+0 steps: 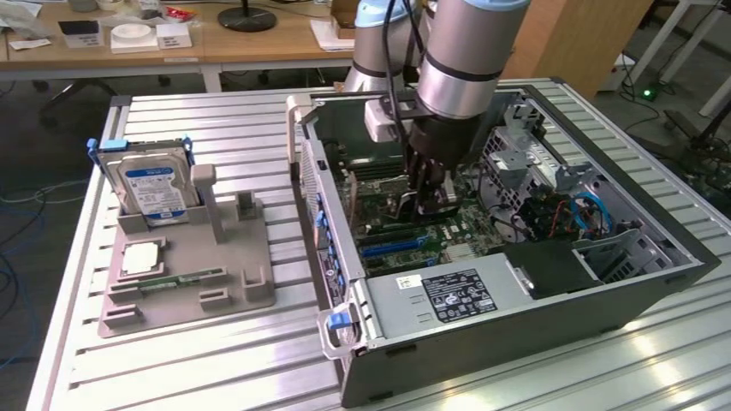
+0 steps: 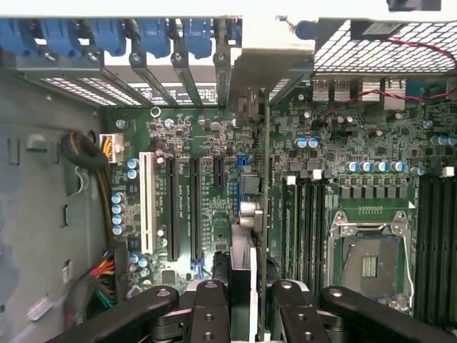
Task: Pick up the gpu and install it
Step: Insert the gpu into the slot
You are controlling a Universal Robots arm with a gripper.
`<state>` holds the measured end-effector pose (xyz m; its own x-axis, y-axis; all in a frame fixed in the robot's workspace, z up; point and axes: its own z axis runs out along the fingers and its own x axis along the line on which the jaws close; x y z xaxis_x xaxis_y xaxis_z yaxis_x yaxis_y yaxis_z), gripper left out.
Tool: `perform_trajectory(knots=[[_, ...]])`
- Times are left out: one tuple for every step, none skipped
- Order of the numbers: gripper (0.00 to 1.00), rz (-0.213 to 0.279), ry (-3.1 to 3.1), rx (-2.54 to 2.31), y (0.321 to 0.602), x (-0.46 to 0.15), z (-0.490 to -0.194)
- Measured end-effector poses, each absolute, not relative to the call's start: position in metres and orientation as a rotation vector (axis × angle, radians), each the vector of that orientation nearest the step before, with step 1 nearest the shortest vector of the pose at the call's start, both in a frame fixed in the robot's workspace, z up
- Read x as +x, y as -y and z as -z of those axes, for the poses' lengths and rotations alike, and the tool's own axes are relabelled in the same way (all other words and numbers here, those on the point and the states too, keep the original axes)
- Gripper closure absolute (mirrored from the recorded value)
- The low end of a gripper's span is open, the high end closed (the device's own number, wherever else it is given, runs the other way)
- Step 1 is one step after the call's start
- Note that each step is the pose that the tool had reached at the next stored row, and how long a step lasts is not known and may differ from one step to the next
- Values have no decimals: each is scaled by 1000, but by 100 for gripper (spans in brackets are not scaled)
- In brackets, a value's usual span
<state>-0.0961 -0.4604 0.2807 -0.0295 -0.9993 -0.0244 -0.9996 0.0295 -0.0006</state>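
Claw (image 2: 246,300) clamped on the gpu (image 2: 257,179), held edge-on at frame centre above the motherboard (image 2: 214,150) inside the computer case (image 1: 594,291). Risk: misalignment with the slot (image 2: 194,207) could jam the card's edge or strike neighbouring components.
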Motion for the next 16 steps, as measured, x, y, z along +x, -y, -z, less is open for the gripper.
perform_trajectory(knots=[[72, -30, -2239, -2174, 460, -96, -280], [72, -35, -2237, -2172, 460, -96, -278], [72, -39, -2235, -2170, 460, -96, -277], [72, -41, -2234, -2168, 460, -96, -276], [72, -42, -2234, -2168, 460, -96, -275], [72, -42, -2234, -2169, 461, -96, -274], [72, -42, -2234, -2169, 461, -96, -273], [72, -42, -2234, -2169, 461, -97, -271], [72, -42, -2234, -2169, 461, -98, -270], [72, -42, -2234, -2169, 461, -98, -269], [72, -42, -2234, -2169, 462, -98, -268], [72, -42, -2234, -2169, 462, -98, -267], [72, -42, -2234, -2169, 463, -99, -266], [72, -42, -2234, -2168, 463, -99, -265], [72, -42, -2234, -2169, 463, -100, -264], [72, -42, -2234, -2169, 463, -101, -262]])
